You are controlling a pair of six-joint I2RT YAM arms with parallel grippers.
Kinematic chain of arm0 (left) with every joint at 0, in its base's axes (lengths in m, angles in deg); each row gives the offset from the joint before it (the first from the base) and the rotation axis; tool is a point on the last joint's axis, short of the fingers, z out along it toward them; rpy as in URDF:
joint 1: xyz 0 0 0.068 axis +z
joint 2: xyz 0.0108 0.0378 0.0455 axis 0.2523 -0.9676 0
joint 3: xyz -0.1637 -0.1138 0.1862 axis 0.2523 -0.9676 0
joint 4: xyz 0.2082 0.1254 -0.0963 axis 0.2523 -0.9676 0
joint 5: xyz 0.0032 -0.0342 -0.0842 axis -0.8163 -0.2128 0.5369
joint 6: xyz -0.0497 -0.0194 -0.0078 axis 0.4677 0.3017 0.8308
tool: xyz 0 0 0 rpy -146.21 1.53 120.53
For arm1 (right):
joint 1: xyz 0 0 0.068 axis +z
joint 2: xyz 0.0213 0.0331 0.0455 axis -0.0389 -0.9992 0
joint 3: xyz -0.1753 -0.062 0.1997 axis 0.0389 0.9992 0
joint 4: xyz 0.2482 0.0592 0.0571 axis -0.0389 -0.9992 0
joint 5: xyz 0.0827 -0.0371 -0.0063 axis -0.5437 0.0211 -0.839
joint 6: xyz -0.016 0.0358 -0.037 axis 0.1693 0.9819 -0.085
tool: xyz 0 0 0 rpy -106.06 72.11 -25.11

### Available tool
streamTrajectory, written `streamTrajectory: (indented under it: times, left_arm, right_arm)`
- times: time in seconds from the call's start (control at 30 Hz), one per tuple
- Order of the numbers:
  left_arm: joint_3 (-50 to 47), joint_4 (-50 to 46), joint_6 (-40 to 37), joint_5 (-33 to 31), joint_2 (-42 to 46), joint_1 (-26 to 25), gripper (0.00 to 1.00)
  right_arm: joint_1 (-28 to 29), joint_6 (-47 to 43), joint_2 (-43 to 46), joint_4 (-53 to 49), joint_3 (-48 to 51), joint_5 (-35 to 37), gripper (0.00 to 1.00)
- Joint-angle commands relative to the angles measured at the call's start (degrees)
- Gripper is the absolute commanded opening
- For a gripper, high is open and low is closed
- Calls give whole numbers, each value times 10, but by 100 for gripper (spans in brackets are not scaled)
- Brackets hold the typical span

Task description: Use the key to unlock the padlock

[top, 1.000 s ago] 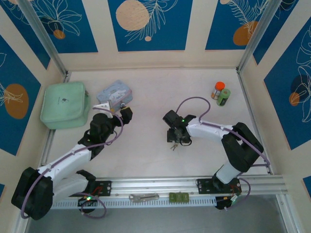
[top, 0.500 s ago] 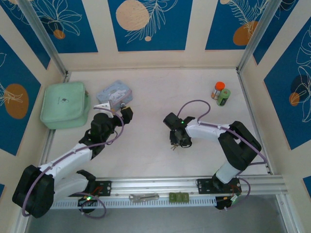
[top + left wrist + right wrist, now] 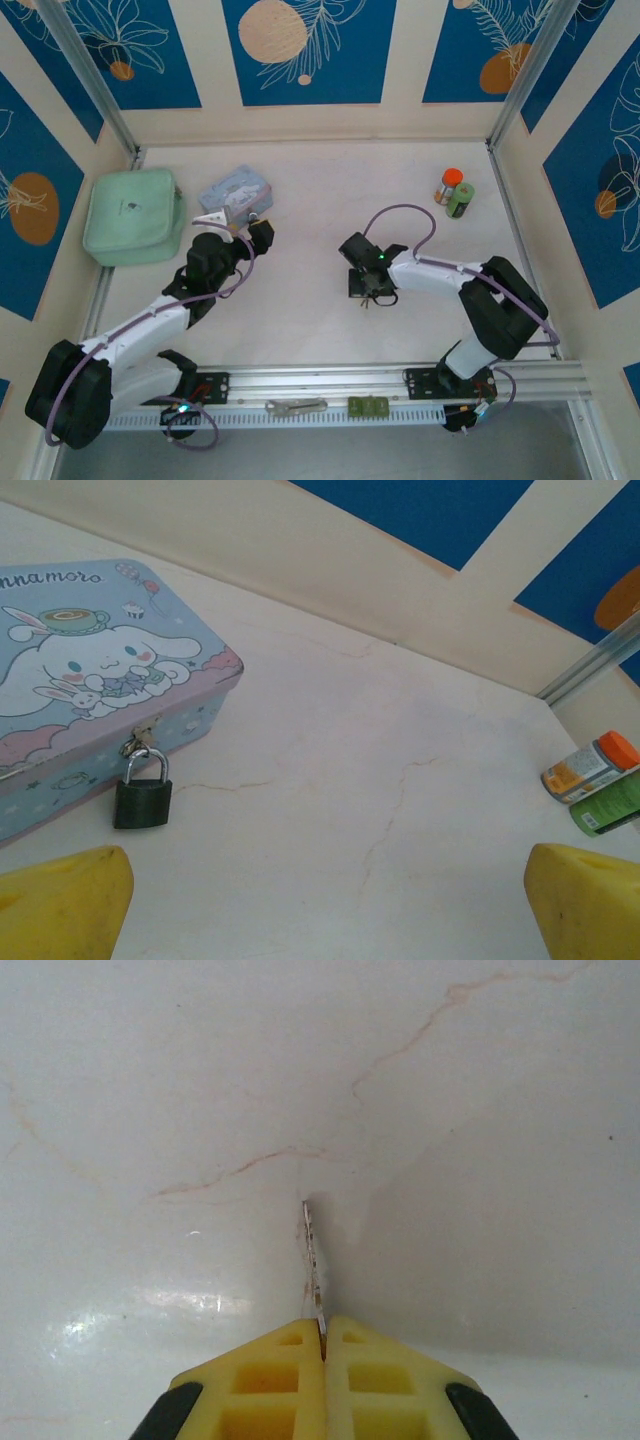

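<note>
The right gripper [image 3: 322,1335] pinches the key [image 3: 312,1260] at mid-table, while the padlock [image 3: 142,795] hangs shut on the tin [image 3: 90,670] far left, before the left gripper [image 3: 322,905]'s spread jaws; inserting and turning are not yet done.

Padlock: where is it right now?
Left wrist view, lower left: the padlock hangs from the clasp on the side of the blue tin, low against the table.

Overhead above table [image 3: 300,320], wrist cameras close, low
</note>
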Motion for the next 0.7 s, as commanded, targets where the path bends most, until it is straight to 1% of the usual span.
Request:
streamTrajectory:
  times: [0.0, 0.1, 0.17, 0.27, 0.4, 0.47, 0.57, 0.63, 0.67]
  left_arm:
    - [-4, 39, 27, 28, 1, -5, 100]
    - [-4, 71, 48, 58, -8, -10, 100]
    - [0, 90, 61, 75, -13, -19, 100]
    - [13, 106, 64, 90, -21, -36, 96]
    - [28, 147, 50, 119, -40, -60, 92]
    - [29, 196, 51, 147, -59, -70, 88]
    - [35, 273, 65, 201, -95, -77, 78]
    - [47, 301, 71, 234, -117, -84, 71]
    - [53, 310, 73, 247, -127, -89, 70]
  right_arm:
    - [-17, -78, 39, 52, 22, -39, 0]
    - [-36, -141, 91, 122, 51, -135, 0]
    - [-59, -167, 132, 167, 70, -217, 0]
    - [-109, -162, 170, 209, 81, -340, 0]
    - [-164, -143, 183, 233, 69, -473, 0]
    - [-177, -129, 181, 246, 56, -524, 0]
    - [-181, -125, 170, 249, 25, -569, 0]
    - [-182, -118, 164, 259, 11, -593, 0]
    - [-183, -112, 160, 265, 5, -604, 0]
